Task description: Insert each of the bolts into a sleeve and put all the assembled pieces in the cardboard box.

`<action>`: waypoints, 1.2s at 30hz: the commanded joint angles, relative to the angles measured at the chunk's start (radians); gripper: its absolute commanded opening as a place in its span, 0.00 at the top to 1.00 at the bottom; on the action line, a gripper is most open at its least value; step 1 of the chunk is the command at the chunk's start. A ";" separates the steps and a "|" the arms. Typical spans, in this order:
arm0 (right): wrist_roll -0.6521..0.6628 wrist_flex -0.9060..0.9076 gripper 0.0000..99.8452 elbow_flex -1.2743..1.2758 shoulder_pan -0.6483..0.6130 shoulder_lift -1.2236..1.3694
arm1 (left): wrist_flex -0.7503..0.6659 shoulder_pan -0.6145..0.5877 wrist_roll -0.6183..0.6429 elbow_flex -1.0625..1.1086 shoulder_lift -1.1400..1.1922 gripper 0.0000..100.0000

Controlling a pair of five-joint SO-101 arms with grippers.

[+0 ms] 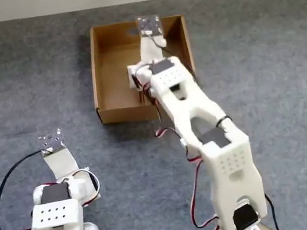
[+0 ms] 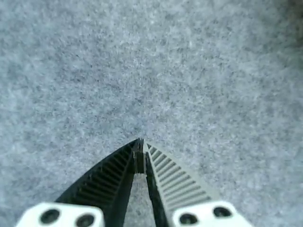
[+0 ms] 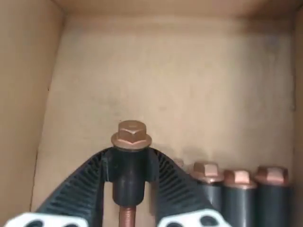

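Note:
My right gripper [image 3: 129, 163] is shut on an assembled piece, a black sleeve [image 3: 128, 177] with a copper bolt [image 3: 131, 134] through it, held inside the cardboard box [image 3: 156, 75]. Three more assembled pieces [image 3: 239, 189] lie side by side on the box floor next to it. From above, that arm [image 1: 183, 98] stretches over the near wall of the cardboard box [image 1: 98, 71]. My left gripper [image 2: 140, 144] is shut with nothing in it, low over the grey carpet; from above, its arm [image 1: 56, 166] sits at the near left.
Grey carpet [image 1: 274, 59] covers the table all around the box. The box walls [image 3: 28, 94] stand clear on both sides of the held piece.

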 commanded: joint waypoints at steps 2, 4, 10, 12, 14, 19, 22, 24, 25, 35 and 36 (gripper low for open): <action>-0.008 0.157 0.99 -0.209 -0.015 0.074 | -0.011 -0.012 0.002 -0.002 -0.016 0.99; -0.008 0.197 0.99 -0.262 -0.030 0.119 | -0.011 -0.012 0.002 -0.002 -0.016 0.99; -0.008 0.266 0.99 -0.369 -0.071 0.217 | -0.011 -0.012 0.002 -0.002 -0.016 0.99; -0.008 0.266 0.99 -0.377 -0.073 0.243 | -0.011 -0.012 0.002 -0.002 -0.016 0.99; -0.008 0.266 0.99 -0.378 -0.068 0.263 | -0.011 -0.012 0.002 -0.002 -0.016 0.99; -0.014 0.306 0.99 -0.383 -0.024 0.269 | -0.011 -0.012 0.002 -0.002 -0.016 0.99; -0.015 0.377 0.99 -0.424 -0.021 0.271 | -0.011 -0.012 0.002 -0.004 -0.016 0.99; -0.015 0.429 0.99 -0.456 -0.021 0.271 | -0.011 -0.012 0.002 -0.005 -0.016 0.99; -0.015 0.452 0.97 -0.479 -0.021 0.271 | -0.011 -0.012 0.002 -0.005 -0.016 0.99; -0.009 0.572 0.79 -0.661 -0.019 0.271 | -0.011 -0.012 0.002 -0.005 -0.016 0.99; -0.009 0.578 0.79 -0.691 -0.018 0.271 | -0.011 -0.012 0.002 -0.005 -0.016 0.99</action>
